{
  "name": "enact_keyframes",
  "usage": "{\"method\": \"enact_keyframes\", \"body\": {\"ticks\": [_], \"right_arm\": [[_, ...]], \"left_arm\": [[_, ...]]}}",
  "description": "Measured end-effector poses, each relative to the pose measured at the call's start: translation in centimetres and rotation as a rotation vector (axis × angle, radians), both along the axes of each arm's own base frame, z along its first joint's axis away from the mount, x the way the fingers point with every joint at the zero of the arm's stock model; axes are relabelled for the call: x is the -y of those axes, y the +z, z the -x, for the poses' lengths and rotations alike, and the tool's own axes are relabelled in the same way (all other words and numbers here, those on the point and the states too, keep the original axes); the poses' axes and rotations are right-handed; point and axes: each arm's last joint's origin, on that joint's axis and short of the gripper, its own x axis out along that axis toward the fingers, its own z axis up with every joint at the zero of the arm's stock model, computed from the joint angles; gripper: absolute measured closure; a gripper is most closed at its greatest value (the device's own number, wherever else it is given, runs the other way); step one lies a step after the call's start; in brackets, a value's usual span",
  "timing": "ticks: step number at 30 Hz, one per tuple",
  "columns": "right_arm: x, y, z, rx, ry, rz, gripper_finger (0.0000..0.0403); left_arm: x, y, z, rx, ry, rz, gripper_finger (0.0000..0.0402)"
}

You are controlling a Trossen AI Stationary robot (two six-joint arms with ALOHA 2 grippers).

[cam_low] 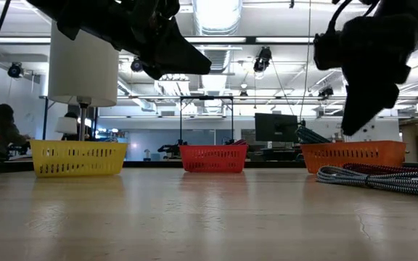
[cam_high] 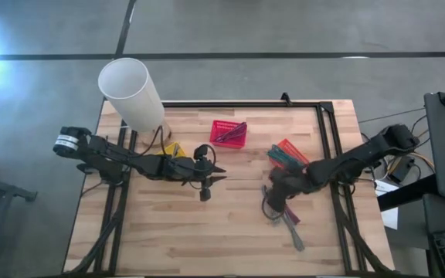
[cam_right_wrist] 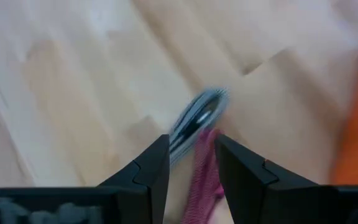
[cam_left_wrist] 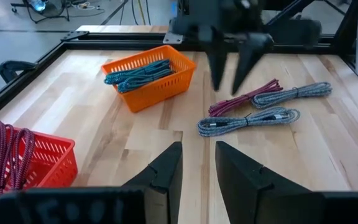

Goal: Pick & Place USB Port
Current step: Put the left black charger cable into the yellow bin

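Three coiled USB cables lie flat on the wooden table right of centre: a maroon one [cam_left_wrist: 244,96] and two grey braided ones [cam_left_wrist: 294,93] [cam_left_wrist: 247,119], seen as one bundle in the high view [cam_high: 290,220]. My right gripper [cam_high: 273,199] [cam_left_wrist: 229,71] hangs open above them and clear of them. In its wrist view [cam_right_wrist: 191,155] a grey coil [cam_right_wrist: 197,115] and the maroon coil [cam_right_wrist: 204,174] show below the gap between its fingers. My left gripper [cam_high: 211,179] [cam_left_wrist: 197,165] is open over the table's middle, above the wood, and holds nothing.
An orange basket [cam_left_wrist: 151,74] with teal cables stands just beyond the coils. A red basket [cam_high: 229,133] with maroon cables is near the far edge and a yellow basket [cam_high: 172,150] is beside the left arm. A tall white cylinder [cam_high: 130,93] stands at the far-left corner. Bare wood stretches along the near side.
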Motion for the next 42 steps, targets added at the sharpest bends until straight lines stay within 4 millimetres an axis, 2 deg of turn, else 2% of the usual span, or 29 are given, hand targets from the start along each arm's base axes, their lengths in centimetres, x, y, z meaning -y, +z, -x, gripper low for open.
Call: {"method": "enact_keyframes", "body": {"ticks": [6,11,17,20,26,42], "right_arm": [[-2.0,-2.0,-2.4,-0.108,0.057,-0.038,0.0280],[-3.1,-2.5,-4.8,-0.205,0.014,-0.066,0.0280],[-3.5,-2.4,-5.8,-0.427,-0.126,-0.009,0.0280],[-3.7,-2.9,-6.1,-0.494,-0.136,-0.035,0.0280],[-4.0,-3.5,-6.7,-0.511,-0.090,-0.037,0.0280],[-4.2,-3.3,-7.2,-0.436,-0.095,-0.069,0.0280]], "left_arm": [[0.0,0.0,0.0,0.002,0.001,0.002,0.0303],[0.0,0.0,0.0,-0.001,0.001,0.002,0.0303],[0.0,-0.1,0.0,-0.010,0.001,0.001,0.0303],[0.0,-0.1,0.0,-0.014,0.002,0.004,0.0303],[0.0,-0.1,0.0,-0.014,0.002,0.004,0.0303],[0.0,-0.1,0.0,-0.013,0.002,0.004,0.0303]]}}
